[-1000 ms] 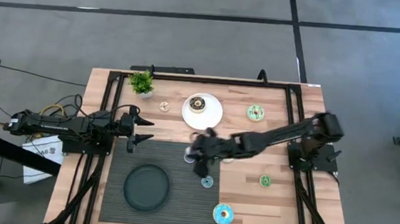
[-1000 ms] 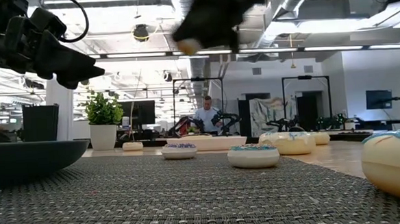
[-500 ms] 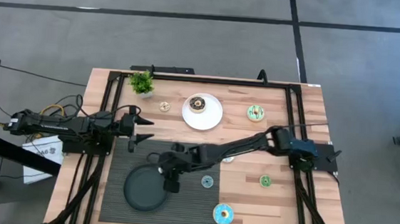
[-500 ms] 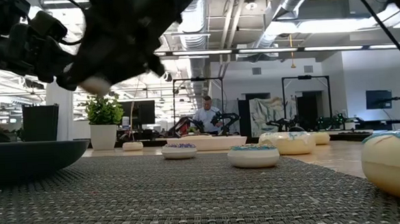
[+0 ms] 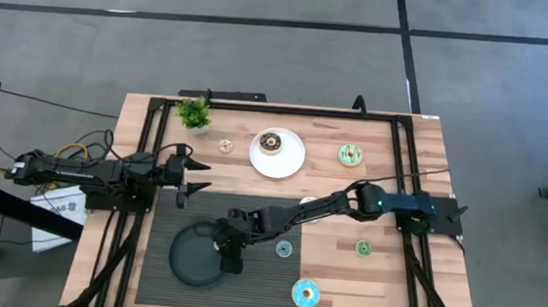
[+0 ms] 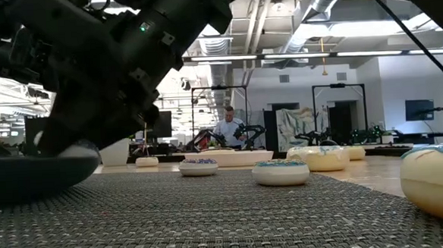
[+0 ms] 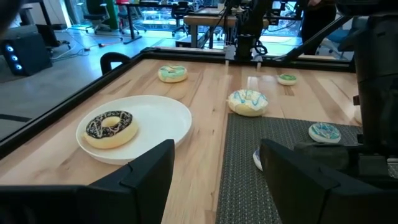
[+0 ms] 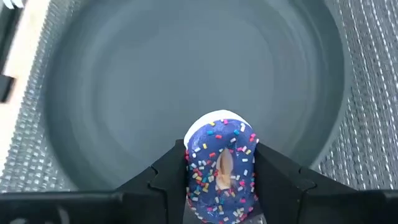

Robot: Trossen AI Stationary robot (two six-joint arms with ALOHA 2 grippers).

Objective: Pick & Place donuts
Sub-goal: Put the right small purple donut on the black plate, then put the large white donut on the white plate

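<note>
My right gripper point(image 5: 226, 252) reaches from the table's right over the right part of the black dish point(image 5: 190, 260) and is opening around a small purple sprinkled donut point(image 8: 221, 163). My left gripper point(image 5: 199, 177) waits open near the table's left edge with nothing between its fingers point(image 7: 214, 163). A chocolate donut point(image 5: 271, 142) lies on the white plate point(image 5: 289, 159). A green donut point(image 5: 350, 156), a white donut point(image 7: 247, 102), a blue donut point(image 5: 305, 293) and small teal point(image 5: 284, 249), green point(image 5: 363, 248) and tan point(image 5: 225, 147) ones lie flat on the table. My right gripper has the purple donut between its two fingers, on opposite sides of its rim point(image 8: 191, 163). The fingers slant down from the table's right. The iced face looks up toward the wrist, and the pale underside point(image 6: 77, 153) is low over the dish point(image 8: 155, 74); whether it touches I cannot tell.
A dark ribbed mat point(image 5: 265, 270) lies under the dish. A potted plant point(image 5: 195, 114) stands at the far left corner. A black frame rail point(image 5: 287, 108) runs along the table's edges. A person sits in the room beyond the table point(image 6: 227, 127).
My right gripper has swung from beside the white plate toward the table's left and near edges and has sunk, carrying the purple donut to just over the black dish. The arm has stretched out low across the mat.
</note>
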